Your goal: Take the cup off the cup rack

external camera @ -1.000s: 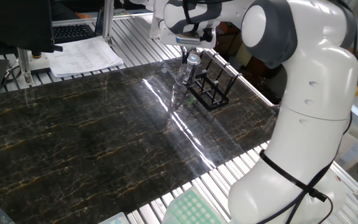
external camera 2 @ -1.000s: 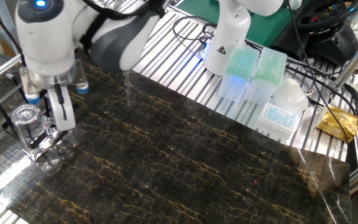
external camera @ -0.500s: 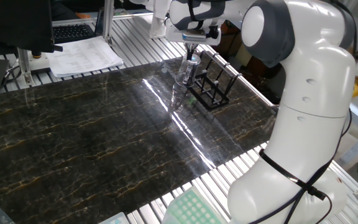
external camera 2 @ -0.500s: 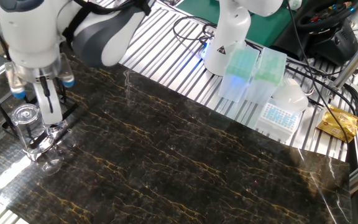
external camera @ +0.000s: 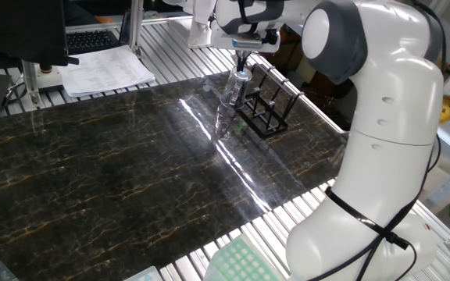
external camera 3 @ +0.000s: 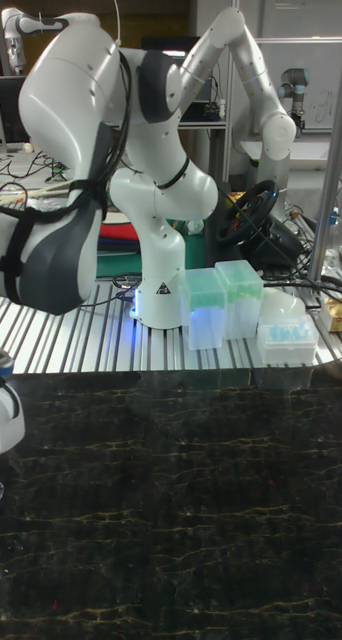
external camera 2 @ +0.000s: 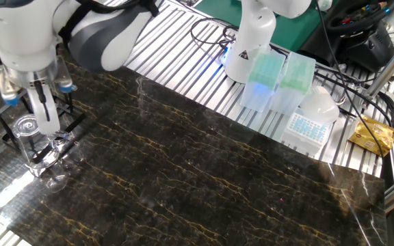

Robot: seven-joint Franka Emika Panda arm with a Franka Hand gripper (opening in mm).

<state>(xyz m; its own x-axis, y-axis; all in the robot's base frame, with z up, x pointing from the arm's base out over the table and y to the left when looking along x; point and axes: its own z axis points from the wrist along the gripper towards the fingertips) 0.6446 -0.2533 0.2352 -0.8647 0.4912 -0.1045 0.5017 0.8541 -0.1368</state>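
Cup [external camera 2: 29,140]: clear glass, upside down at the near end of the cup rack [external camera: 266,109], close to the far edge of the dark marble table [external camera: 116,172]. Gripper [external camera 2: 43,113]: just above the cup's base, one finger [external camera 2: 46,117] beside it; jaw state cannot be told.

Robotics lab, dark marble-patterned table [external camera: 116,187] on a ribbed metal bench [external camera 2: 183,55], white robot arm [external camera: 381,117], second arm [external camera 3: 241,70] at 1 o'clock in the tall view, pipette tip boxes [external camera 2: 279,82], keyboard [external camera: 92,39] and papers [external camera: 108,72] at 11 o'clock.
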